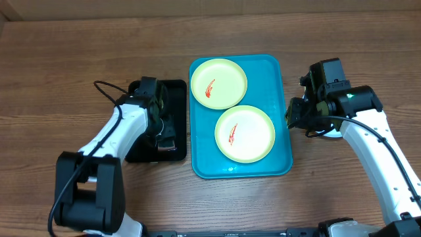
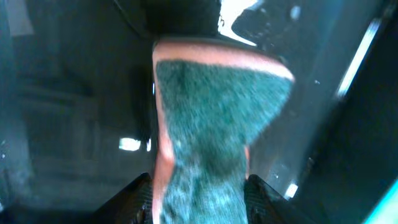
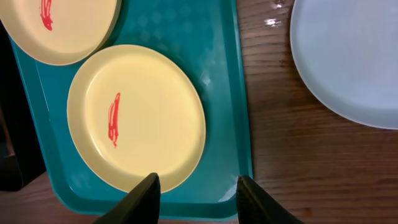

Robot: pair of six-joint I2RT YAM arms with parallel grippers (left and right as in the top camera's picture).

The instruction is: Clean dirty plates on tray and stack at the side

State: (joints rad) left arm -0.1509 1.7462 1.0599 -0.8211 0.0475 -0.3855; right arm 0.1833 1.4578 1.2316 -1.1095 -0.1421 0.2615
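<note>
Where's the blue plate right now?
On the wooden table just right of the turquoise tray, off it: the right wrist view shows the blue plate at upper right; overhead, the right arm mostly covers it.

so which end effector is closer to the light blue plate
Right. The right end effector hangs over the tray's right edge, the light blue plate just beside it. The left end effector is across the tray, gripping a sponge over the black tray.
</note>
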